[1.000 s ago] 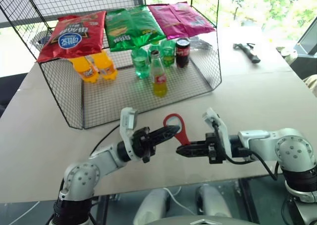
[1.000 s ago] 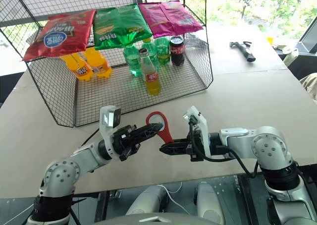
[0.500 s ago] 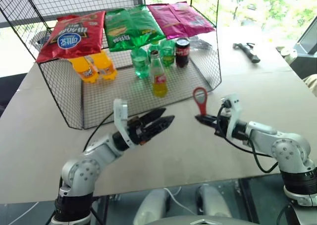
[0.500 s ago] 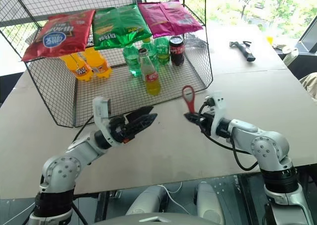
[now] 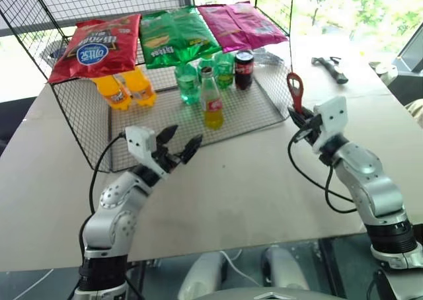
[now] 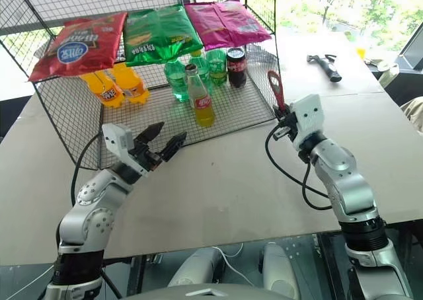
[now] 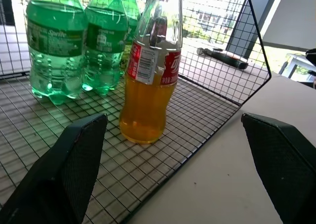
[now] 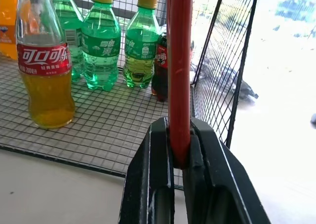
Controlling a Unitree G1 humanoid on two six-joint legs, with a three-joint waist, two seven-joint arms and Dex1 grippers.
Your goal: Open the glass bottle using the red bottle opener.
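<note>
Since the bottle (image 5: 212, 102) stands capped on the wire rack (image 5: 119, 138), near its front edge, it is best gripped low on the body by the wide-open left gripper (image 5: 177, 143) before the opener (image 5: 295, 92), clamped upright in the right gripper (image 5: 303, 117), is hooked under the cap. Yellow drink fills the bottle to its label; green bottles (image 5: 188, 83) behind are full.

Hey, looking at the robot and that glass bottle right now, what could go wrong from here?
The glass bottle stands free on the wire rack, close to the green bottles; a bump from the open left gripper might tip it. The right gripper holds the red opener by its handle end only, so it may twist under load.
</note>
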